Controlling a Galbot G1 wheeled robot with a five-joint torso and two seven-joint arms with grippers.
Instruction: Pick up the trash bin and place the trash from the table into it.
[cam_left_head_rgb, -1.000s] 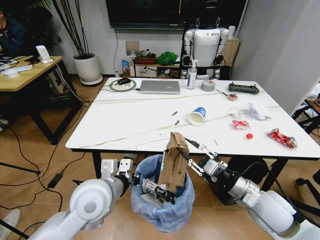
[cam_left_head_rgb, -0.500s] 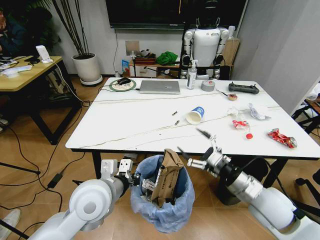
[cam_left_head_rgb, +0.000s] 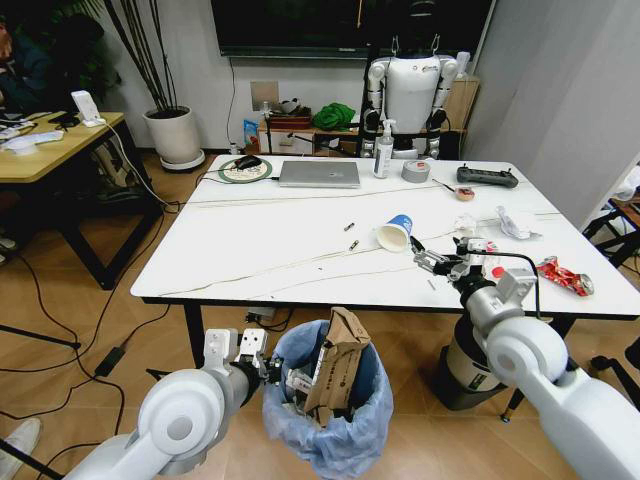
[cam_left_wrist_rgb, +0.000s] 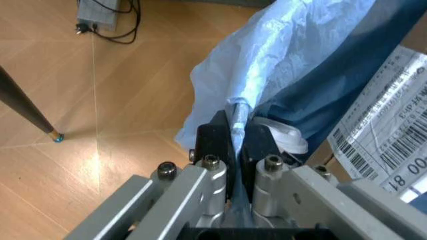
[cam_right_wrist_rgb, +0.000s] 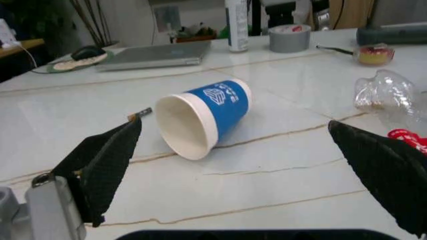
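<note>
Trash bin (cam_left_head_rgb: 330, 400): sits below the near edge of the tabletop (cam_left_head_rgb: 260, 250), lined with a light-blue bag; a torn brown cardboard piece (cam_left_head_rgb: 335, 365) stands up out of it, leaning on the rim.
Left gripper (cam_left_wrist_rgb: 239, 142): at the bin's rim, fingers (cam_left_wrist_rgb: 215, 140) pressed together, pinching a fold of the bag and rim between them.
Right gripper (cam_right_wrist_rgb: 233, 145): above the tabletop, aimed at the paper cup (cam_right_wrist_rgb: 203, 117); fingers (cam_right_wrist_rgb: 107, 160) spread wide, nothing between them.
Paper cup: lies on its side, open mouth toward the right gripper, blue band toward the far side of the tabletop.
Other trash: crumpled clear plastic (cam_right_wrist_rgb: 387, 97) and a red wrapper (cam_left_head_rgb: 564, 276) lie beyond the cup toward the robot's right, well apart from the bin.
Step in hand: likely the approach to the cup; contact not yet made.
Risk, cup: the round cup can roll or skid away if one finger touches first.
Risk, crush: a hard squeeze on the thin wall can collapse it.
Risk, bin: the left pinch appears to hold mostly bag film; it may slip or tear under load.
Risk, cardboard: the tall piece can block or deflect a dropped cup.
</note>
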